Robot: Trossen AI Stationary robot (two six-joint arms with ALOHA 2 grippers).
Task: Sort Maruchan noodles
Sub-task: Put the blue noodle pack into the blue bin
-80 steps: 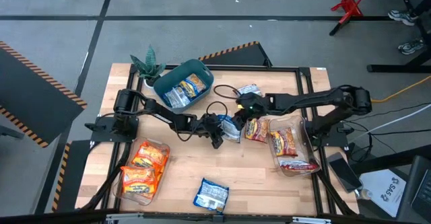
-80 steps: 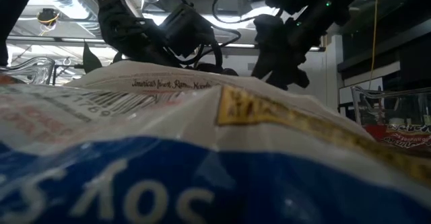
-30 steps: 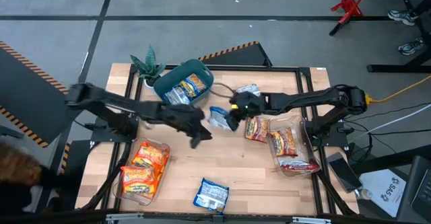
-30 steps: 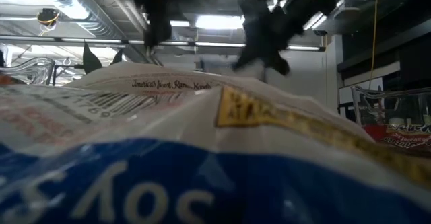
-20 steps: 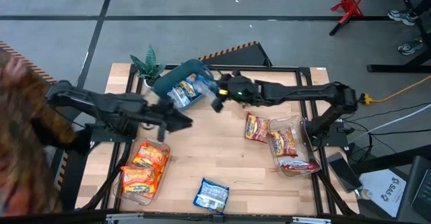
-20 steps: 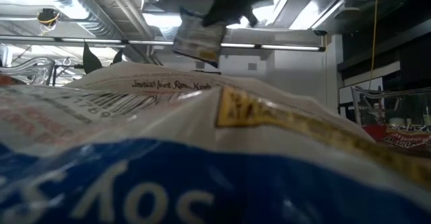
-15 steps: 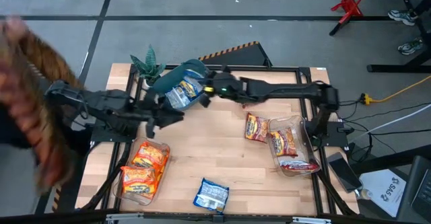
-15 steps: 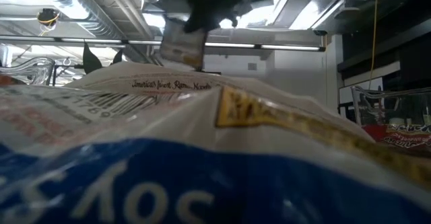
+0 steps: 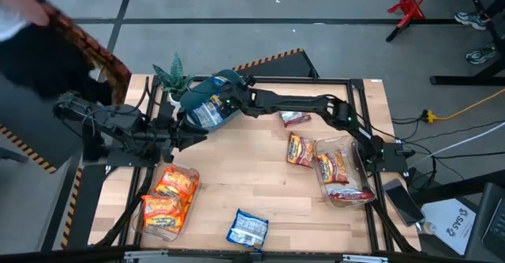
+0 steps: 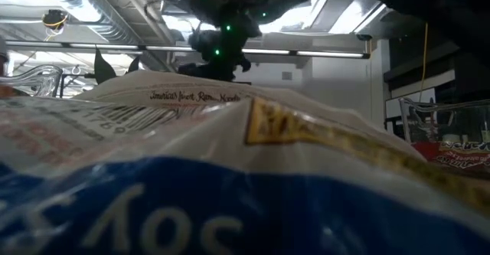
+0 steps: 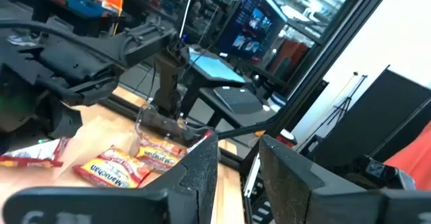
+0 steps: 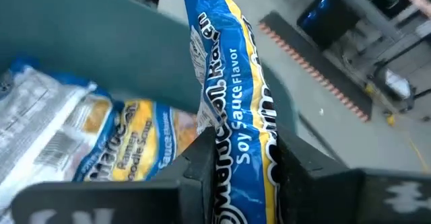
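A: Right pincer (image 12: 237, 158) position?

B: Reached across the table (image 9: 260, 176) to the teal bin (image 9: 207, 92) at the far left side, beside the plant (image 9: 173, 74). In the right wrist view it is clamped on a blue soy-sauce packet (image 12: 232, 96), which stands up between the fingers (image 12: 199, 162) over the bin's rim. More packets (image 12: 101, 140) are seen lying inside the bin.

A: Left pincer (image 11: 237, 158)?

B: Drawn back to the left side of the table, just beside the bin. In the left wrist view a narrow gap is seen between its fingers (image 11: 197, 170), and nothing is held in it.

A: Remaining noodles, as logged from the high view?

B: Orange packets (image 9: 168, 196) are stacked in the clear tray (image 9: 192, 174) at the near left. Red packets (image 9: 335, 168) are lying in the clear tray (image 9: 359, 162) at the right, and one red packet (image 9: 300, 149) is on the table just beside that tray. A red-white packet (image 9: 295, 118) lies farther back, under the right arm. A blue packet (image 9: 248, 229) is at the near edge; the low view is mostly blocked by it.

A: Anything else in view?

B: A person (image 9: 47, 38) is seen at the far left corner, past the table.
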